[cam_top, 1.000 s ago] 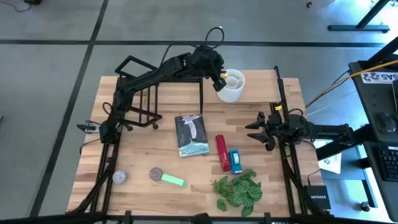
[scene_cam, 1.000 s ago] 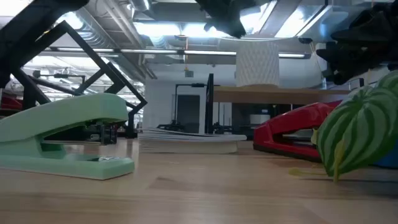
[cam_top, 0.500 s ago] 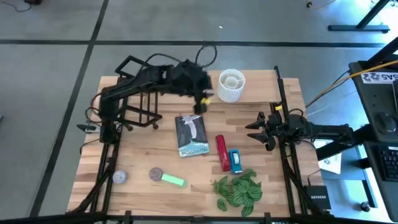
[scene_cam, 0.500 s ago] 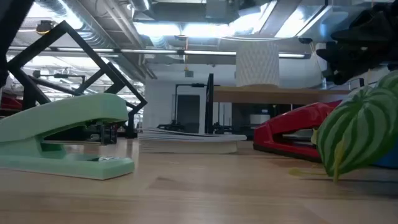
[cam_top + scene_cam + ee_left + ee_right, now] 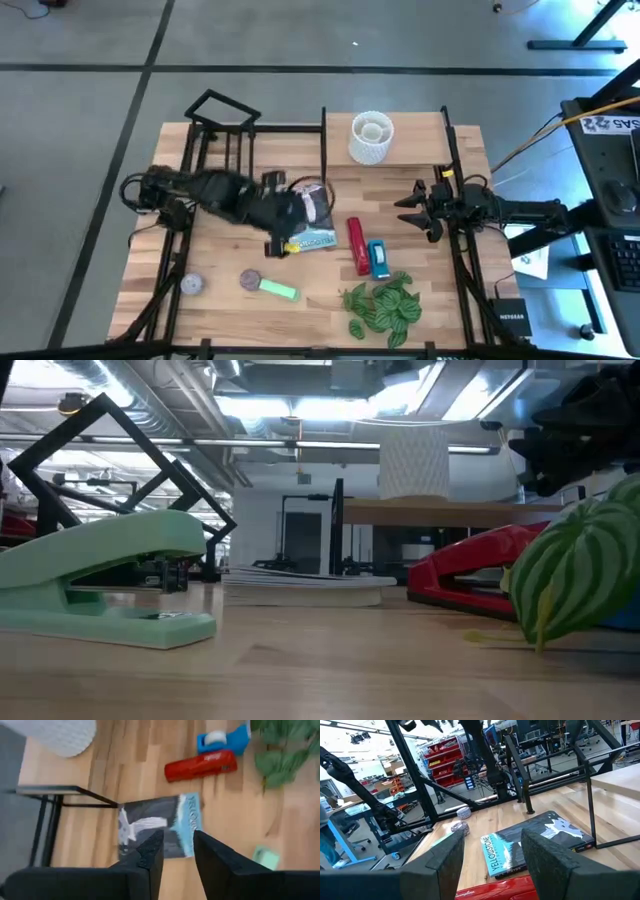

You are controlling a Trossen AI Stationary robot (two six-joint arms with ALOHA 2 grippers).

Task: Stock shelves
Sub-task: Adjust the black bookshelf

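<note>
One white ribbed pot (image 5: 371, 137) on shelf board (image 5: 420, 140), contents unclear.

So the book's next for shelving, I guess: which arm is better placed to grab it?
Left. Its tool hovers open right over the book, while the right tool waits farther off.

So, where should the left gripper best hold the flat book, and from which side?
Probably from above, at a long edge: the book lies flat on the table, so one finger must slip under. The left gripper, open, hovers over it.
</note>
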